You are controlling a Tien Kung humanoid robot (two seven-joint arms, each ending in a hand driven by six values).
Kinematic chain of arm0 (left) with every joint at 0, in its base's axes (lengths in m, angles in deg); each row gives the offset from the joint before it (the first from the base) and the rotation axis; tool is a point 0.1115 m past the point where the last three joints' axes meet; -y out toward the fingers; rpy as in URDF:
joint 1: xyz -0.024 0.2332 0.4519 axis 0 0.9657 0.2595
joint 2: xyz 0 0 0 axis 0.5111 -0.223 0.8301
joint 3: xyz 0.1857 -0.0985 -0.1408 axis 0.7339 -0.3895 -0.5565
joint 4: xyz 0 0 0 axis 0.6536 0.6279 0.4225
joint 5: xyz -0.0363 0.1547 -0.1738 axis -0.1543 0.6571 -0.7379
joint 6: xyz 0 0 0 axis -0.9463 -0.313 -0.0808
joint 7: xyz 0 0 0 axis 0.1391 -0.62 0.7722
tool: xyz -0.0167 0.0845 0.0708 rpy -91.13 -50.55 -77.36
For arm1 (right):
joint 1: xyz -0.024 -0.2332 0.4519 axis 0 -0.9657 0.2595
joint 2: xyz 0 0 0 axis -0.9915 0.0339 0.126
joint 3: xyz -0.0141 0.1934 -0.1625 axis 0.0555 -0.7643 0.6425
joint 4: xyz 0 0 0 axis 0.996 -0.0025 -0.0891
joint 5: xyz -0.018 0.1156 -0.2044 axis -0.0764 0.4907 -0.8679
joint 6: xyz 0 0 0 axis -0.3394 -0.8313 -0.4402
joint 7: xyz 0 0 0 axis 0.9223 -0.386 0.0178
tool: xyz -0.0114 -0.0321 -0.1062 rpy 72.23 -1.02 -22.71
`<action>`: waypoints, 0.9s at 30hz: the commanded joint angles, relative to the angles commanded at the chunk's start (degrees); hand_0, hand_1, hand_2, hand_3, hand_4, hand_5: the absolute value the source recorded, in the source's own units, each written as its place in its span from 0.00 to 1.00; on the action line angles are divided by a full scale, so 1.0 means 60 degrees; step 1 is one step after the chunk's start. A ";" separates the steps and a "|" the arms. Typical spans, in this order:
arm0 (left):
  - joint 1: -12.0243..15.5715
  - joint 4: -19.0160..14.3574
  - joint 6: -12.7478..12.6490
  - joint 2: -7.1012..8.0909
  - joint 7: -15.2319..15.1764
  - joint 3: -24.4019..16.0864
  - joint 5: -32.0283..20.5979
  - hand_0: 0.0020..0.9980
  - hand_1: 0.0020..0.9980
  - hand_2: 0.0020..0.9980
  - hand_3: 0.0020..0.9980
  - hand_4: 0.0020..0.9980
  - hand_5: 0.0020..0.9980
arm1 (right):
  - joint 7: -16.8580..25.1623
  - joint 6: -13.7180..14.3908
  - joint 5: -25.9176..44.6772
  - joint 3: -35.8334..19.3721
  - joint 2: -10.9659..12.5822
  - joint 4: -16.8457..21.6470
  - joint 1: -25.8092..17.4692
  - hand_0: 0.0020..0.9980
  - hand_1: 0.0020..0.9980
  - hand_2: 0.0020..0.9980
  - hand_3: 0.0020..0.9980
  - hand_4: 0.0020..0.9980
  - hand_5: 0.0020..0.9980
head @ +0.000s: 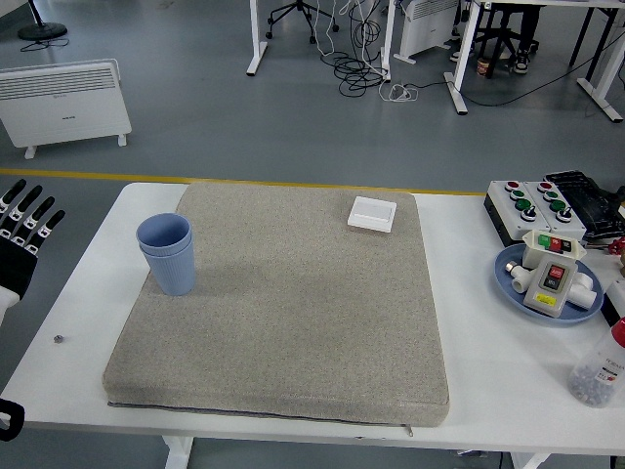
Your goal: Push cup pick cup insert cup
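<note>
Two blue cups [167, 253] stand nested, one inside the other, upright near the left edge of the grey mat [283, 313]. My left hand [21, 237] is at the picture's left edge, beside the table and well left of the cups, fingers spread and empty. My right arm is out of view.
A small white square box [372, 213] lies at the mat's far right. On the right of the white table [488, 352] are button boxes [532, 205], a blue plate [513, 288] with a switch box, and a clear bottle [601, 369]. A small screw [59, 339] lies at the left.
</note>
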 joint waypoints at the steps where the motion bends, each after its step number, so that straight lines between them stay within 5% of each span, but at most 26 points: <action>1: 0.0172 -0.0051 -0.0021 -0.0121 -0.0019 -0.0041 0.0071 0.71 0.73 0.73 0.67 0.58 0.91 | -0.0007 -0.0002 -0.0031 -0.0004 0.0006 0.0000 0.0001 0.68 0.58 0.58 0.58 0.10 0.54; 9: 0.0857 -0.0101 -0.0124 -0.0742 0.0124 -0.0244 0.0995 0.75 0.77 0.77 0.69 0.58 0.93 | -0.0021 -0.0015 -0.0199 -0.0023 0.0039 0.0000 -0.0009 0.68 0.58 0.58 0.58 0.10 0.54; 27: 0.1042 0.0131 0.0548 -0.0955 0.0238 0.0087 0.0986 0.84 0.85 0.91 0.83 0.64 1.00 | 0.0001 -0.0026 -0.0137 0.0023 0.0071 0.0000 0.0074 0.68 0.59 0.58 0.58 0.10 0.54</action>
